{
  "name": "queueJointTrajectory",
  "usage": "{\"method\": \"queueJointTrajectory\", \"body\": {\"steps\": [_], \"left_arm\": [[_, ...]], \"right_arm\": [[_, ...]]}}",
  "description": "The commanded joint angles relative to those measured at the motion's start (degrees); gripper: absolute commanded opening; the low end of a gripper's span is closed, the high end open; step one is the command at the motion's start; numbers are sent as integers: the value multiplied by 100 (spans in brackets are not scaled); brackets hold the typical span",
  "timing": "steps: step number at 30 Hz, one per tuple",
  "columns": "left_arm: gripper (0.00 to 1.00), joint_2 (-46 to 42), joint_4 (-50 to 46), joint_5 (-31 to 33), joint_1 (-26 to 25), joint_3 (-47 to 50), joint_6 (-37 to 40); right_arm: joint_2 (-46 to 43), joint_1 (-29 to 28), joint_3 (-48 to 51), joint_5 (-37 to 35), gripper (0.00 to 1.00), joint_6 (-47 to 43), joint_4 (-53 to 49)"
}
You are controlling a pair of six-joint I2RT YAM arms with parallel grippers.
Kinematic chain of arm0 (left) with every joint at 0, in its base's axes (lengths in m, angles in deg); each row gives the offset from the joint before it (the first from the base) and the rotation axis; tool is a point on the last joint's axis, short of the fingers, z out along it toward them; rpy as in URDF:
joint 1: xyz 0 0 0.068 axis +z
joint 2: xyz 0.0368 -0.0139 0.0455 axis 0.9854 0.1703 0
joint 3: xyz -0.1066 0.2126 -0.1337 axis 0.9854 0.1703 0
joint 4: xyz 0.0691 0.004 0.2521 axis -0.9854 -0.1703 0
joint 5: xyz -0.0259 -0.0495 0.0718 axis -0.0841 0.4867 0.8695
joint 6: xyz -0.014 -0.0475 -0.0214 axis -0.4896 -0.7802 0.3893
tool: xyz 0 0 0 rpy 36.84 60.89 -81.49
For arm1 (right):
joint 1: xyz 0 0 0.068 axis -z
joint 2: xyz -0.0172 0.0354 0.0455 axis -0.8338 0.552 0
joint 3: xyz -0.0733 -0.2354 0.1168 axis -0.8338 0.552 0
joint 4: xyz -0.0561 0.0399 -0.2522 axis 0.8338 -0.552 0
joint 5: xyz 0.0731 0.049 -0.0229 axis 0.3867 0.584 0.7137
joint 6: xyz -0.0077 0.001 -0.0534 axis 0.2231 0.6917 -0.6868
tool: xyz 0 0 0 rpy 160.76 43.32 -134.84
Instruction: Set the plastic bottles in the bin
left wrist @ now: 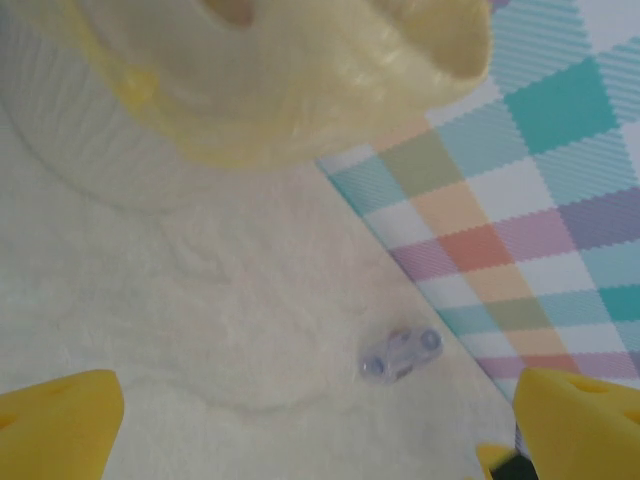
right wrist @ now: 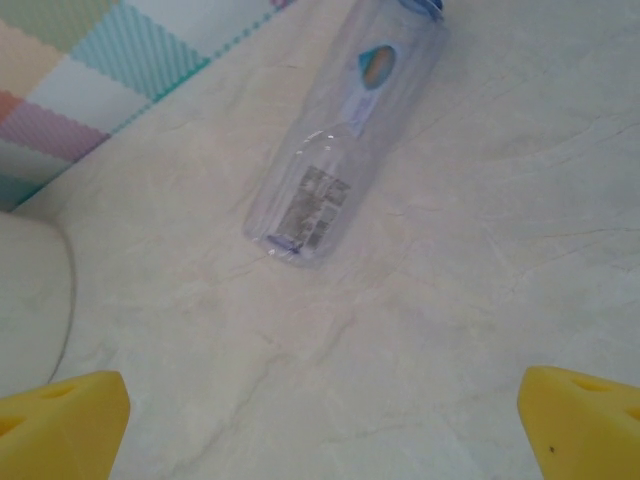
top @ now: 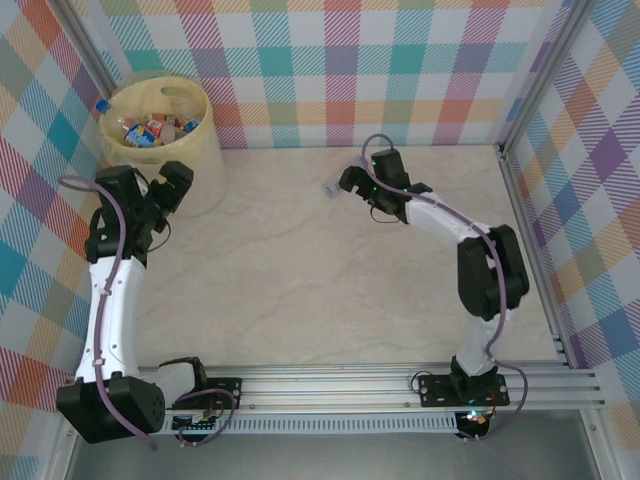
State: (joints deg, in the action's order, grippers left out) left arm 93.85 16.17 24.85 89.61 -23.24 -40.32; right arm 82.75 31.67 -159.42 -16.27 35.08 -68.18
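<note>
Yellow fingertips (right wrist: 60, 420) of our right gripper (right wrist: 320, 430) stand wide apart, holding nothing. Just ahead of them the clear bottle (right wrist: 345, 140) lies flat on the table, its long axis running away from us and leaning right, cap farthest. Our left gripper (top: 172, 185), likewise spread and empty, sits beside the bin (top: 205, 150), very close to it.
</note>
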Motion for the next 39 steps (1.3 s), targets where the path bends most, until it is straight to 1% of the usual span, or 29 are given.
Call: {"method": "queueJointTrajectory", "body": {"steps": [1, 4, 6, 11, 17, 23, 25, 28, 32, 35, 39], "left_arm": [[100, -317, -109, -331, -45, 132, 5], [100, -455, -546, -133, -44, 194, 289], [100, -543, -672, -26, -45, 291, 381], [100, -591, -587, -12, -44, 564, 373], [100, -491, -557, -8, -44, 541, 421], [100, -492, -659, 103, -45, 548, 561], [100, -482, -697, 126, -44, 554, 603], [100, -464, -687, 103, -44, 557, 631], [100, -412, -571, -151, -45, 574, 619], [100, -408, -463, -351, -73, 612, 601], [100, -445, -188, -683, -218, 761, 557]], "right_arm": [[574, -32, -711, -288, 100, 523, -495], [1301, -39, -1790, -457, 99, 1040, -1593], [1715, -40, -2335, -350, 99, 1138, -1952], [2367, -43, -3068, -177, 97, 1299, -2012], [3203, -45, -4219, -10, 96, 1492, -2569], [4115, -70, -5613, 116, 95, 1543, -2955], [4420, -92, -6074, 78, 92, 1585, -3189], [4580, -135, -6203, 16, 82, 1683, -3252], [4502, -163, -6000, 149, 67, 1587, -3046], [4134, -194, -5502, 231, 56, 1214, -2581], [3331, -250, -4540, 302, 38, 515, -1899]]}}
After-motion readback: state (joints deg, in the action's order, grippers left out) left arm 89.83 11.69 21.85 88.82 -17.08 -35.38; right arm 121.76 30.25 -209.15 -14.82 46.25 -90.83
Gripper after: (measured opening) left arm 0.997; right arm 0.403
